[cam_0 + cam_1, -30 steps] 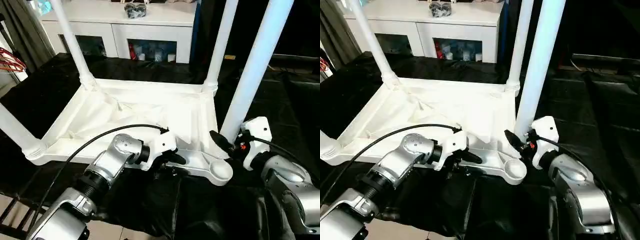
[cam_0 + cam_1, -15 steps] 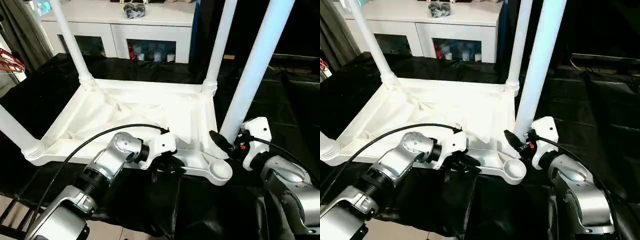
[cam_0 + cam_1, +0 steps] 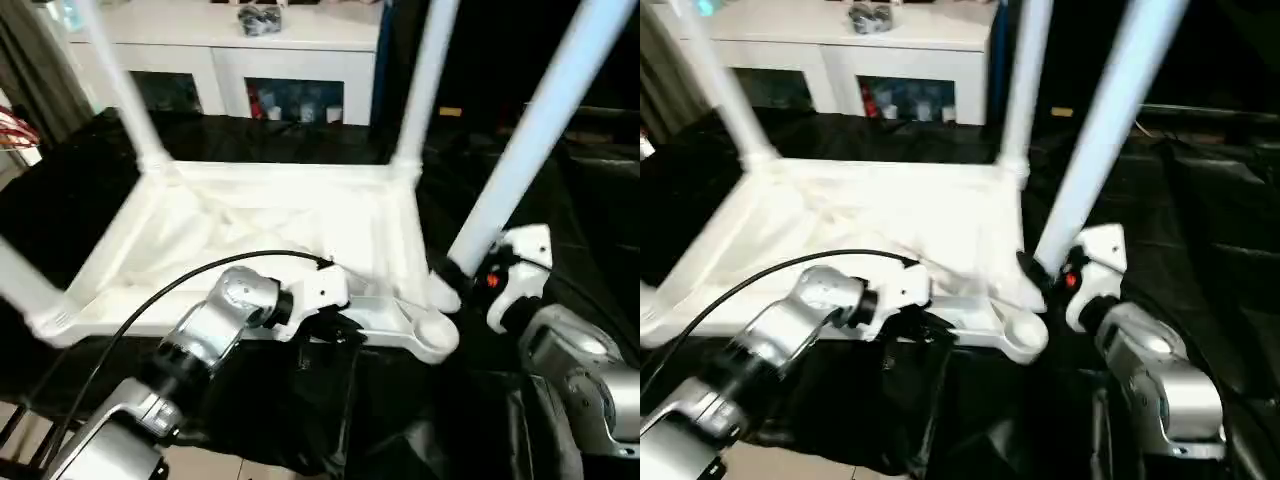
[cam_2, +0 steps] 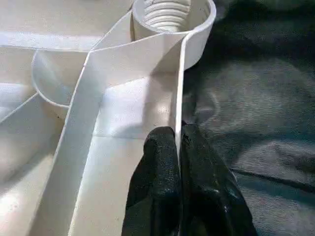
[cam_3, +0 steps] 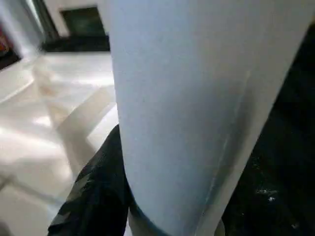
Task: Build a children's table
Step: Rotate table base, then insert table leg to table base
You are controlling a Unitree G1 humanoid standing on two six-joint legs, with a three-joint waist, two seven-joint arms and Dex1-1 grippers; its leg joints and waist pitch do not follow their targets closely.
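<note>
While the left gripper pinches the thin near rim of the tabletop, its two black fingers are closed almost together, one on each face of that upright wall, just short of the open corner socket, whose threaded inside shows in the left wrist view. Beside that socket, the right gripper stands about half open, clasped round the low end of a leg; one dark finger shows against the tube in the right wrist view, and the tube hides the other. This leg leans up and away to the right, its foot close by the empty socket and not seated in it; whether it touches the socket rim I cannot tell. The tabletop lies upside down on a black cloth, ribs upward. Three other legs already stand in their sockets: one at the far left corner, one at the far right corner, and one at the near left corner, slanting out of frame. A black cable arcs over the left forearm and crosses the view of the near rim; the silver right forearm covers the cloth at the lower right. Behind the table stands a white cabinet with glass doors, a small dark object lying on its top. A red item shows at the left edge.
</note>
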